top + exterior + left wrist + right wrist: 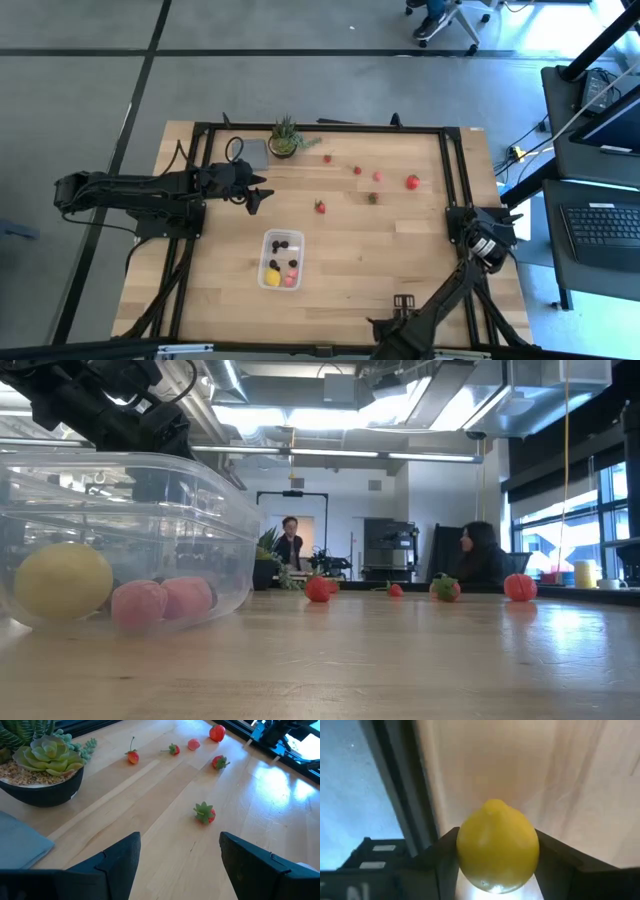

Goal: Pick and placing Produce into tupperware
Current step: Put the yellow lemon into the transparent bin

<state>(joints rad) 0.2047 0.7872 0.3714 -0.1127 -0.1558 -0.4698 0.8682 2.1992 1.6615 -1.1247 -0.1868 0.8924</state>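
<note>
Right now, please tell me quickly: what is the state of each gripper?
Left gripper: open, empty, above the table near the potted plant.
Right gripper: shut on a yellow lemon, at the table's near edge.

Both arms are showing matte black, jointed links trailing black cables; the left gripper (179, 854) is showing blocky, angular dark fingers (254, 862).

The tupperware (120, 540) is cut off at the low view's left edge; dark pieces inside (283, 243) are too small to identify.
</note>
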